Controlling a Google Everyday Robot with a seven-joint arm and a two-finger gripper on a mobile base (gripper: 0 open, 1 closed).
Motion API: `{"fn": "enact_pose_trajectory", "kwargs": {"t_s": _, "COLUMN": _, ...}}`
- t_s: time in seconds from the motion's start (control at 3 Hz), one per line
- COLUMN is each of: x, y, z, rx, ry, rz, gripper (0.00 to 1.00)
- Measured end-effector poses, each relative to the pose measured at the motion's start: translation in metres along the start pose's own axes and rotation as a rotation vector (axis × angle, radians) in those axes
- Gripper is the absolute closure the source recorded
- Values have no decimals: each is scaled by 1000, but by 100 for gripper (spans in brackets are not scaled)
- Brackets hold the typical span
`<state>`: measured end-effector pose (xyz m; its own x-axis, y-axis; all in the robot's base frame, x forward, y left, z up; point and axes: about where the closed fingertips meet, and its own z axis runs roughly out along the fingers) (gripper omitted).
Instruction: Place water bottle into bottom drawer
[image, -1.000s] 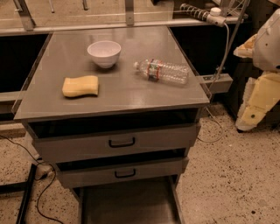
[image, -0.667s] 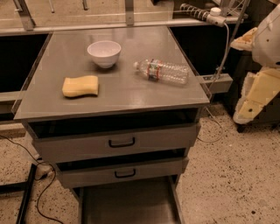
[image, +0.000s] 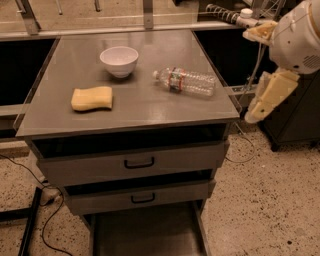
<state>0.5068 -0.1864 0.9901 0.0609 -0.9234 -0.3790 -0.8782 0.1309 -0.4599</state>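
Lying sideways, crinkled water bottle (image: 187, 81) rests; end effector (image: 261, 106) beside table (image: 145, 110).

The hand (image: 261, 104), hung beside the right edge of the counter (image: 150, 107), is now carried nearer that edge, at the same height.

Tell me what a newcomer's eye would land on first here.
The water bottle lies on its side on the cabinet top, right of a white bowl and a yellow sponge. Off the cabinet's right edge hangs the gripper, apart from the bottle. Below, the bottom drawer stands pulled out.
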Motion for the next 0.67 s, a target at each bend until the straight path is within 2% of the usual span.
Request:
{"fn": "enact_pose_trajectory", "kwargs": {"t_s": 0.33, "x": -12, "y": -27, "z": 27, "rx": 29, "ry": -79, "rz": -32, "gripper": 0}}
{"fn": "enact_pose_trajectory", "kwargs": {"t_s": 0.67, "x": -12, "y": -27, "z": 27, "rx": 29, "ry": -79, "rz": -32, "gripper": 0}}
